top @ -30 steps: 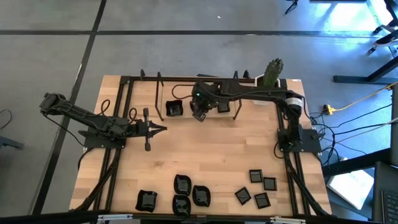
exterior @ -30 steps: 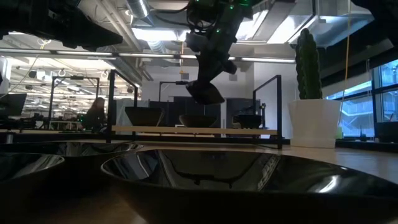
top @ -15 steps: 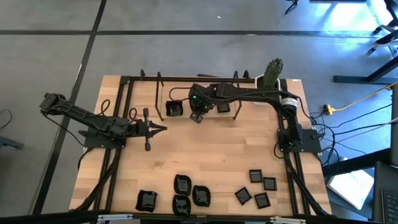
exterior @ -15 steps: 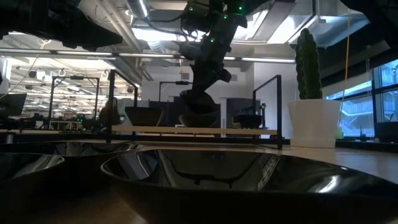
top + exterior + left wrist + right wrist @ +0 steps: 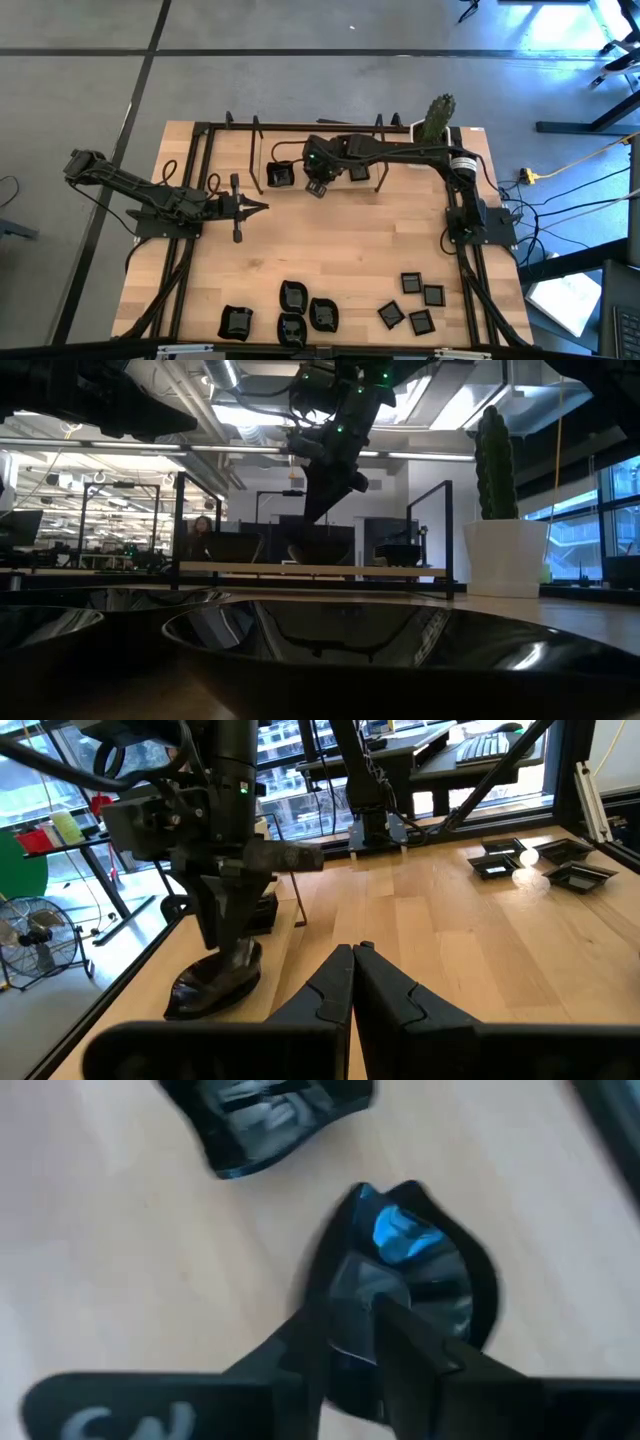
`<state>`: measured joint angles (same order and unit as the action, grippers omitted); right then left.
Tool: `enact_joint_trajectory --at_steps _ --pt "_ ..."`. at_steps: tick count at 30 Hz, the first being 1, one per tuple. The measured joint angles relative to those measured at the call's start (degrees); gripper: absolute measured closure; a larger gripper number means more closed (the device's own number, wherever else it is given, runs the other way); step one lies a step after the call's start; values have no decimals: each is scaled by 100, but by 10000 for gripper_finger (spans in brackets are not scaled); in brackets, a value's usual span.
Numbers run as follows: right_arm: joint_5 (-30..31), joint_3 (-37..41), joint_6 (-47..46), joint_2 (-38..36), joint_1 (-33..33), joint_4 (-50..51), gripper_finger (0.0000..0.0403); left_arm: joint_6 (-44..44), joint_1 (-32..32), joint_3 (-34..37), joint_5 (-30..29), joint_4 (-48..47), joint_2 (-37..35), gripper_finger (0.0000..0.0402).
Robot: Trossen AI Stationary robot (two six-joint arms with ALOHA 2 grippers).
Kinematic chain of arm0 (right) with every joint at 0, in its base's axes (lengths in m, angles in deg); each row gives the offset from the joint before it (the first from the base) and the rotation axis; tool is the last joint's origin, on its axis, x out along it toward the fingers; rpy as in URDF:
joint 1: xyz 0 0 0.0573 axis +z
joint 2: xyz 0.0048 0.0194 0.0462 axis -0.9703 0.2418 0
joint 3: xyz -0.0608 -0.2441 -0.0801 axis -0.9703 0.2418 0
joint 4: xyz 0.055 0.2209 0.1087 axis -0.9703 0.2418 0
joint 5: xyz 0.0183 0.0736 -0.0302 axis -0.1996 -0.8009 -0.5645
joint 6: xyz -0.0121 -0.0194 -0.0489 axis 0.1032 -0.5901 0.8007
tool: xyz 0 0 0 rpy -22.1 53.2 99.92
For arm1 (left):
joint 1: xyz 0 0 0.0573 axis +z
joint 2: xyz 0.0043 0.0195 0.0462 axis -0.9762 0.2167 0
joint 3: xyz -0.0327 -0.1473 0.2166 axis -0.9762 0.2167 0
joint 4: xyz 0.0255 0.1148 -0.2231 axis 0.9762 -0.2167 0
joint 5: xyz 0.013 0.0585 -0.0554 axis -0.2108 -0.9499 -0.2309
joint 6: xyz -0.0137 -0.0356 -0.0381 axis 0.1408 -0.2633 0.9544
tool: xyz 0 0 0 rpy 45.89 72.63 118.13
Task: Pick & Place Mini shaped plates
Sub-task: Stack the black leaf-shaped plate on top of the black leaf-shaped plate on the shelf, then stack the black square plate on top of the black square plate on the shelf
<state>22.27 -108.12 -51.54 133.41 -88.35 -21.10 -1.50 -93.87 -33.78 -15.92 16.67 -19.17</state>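
Placing step of a pick-and-place cycle. The right pincer (image 5: 317,186) is lowered at the far side of the bench (image 5: 340,250), between a squarish plate (image 5: 281,176) and another dark plate (image 5: 359,172) inside the black frame. In the right wrist view its fingers (image 5: 330,1330) straddle the rim of a leaf-like plate (image 5: 440,1280), which lies on the wood; the jaws appear slightly parted, so the plate is judged to be in the act of release rather than firmly gripped. The left wrist view shows the same plate (image 5: 215,985) resting on the raised shelf under the right pincer (image 5: 232,945). The left pincer (image 5: 256,207) waits clenched and empty over the left half of the bench. More plates remain along the near edge: a rounded group (image 5: 292,312) and a flat square group (image 5: 412,302). The next move probably calls for parting the jaws fully, lifting straight up so the rim is not dragged, then reaching for a near-edge plate.
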Motion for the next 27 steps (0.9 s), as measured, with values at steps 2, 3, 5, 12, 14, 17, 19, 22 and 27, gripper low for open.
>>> enact_joint_trajectory --at_steps 2,3,5,12,14,17,19,22,27 --pt "118 0 -2 2 -2 -11 304 28 -2 0 0 -2 0 396" --pt "120 0 -3 2 -2 -21 298 32 0 0 1 0 0 396" --pt "121 0 -4 2 -2 -35 288 29 0 0 1 -1 0 396" --pt "102 -1 97 -2 -2 -70 277 31 -1 0 0 -2 2 396" --pt "-128 -123 503 -4 1 39 277 29 0 0 1 -12 0 396" --pt "-439 -586 942 -15 115 587 277 36 -2 0 0 -115 0 396" --pt "-462 -943 1050 -32 311 992 277 38 0 0 0 -180 0 396" --pt "-480 -1337 1310 -150 719 1418 277 37 0 0 -19 -231 2 396" --pt "-173 -1480 1779 -863 1655 1658 282 40 0 0 -22 -247 1 396"
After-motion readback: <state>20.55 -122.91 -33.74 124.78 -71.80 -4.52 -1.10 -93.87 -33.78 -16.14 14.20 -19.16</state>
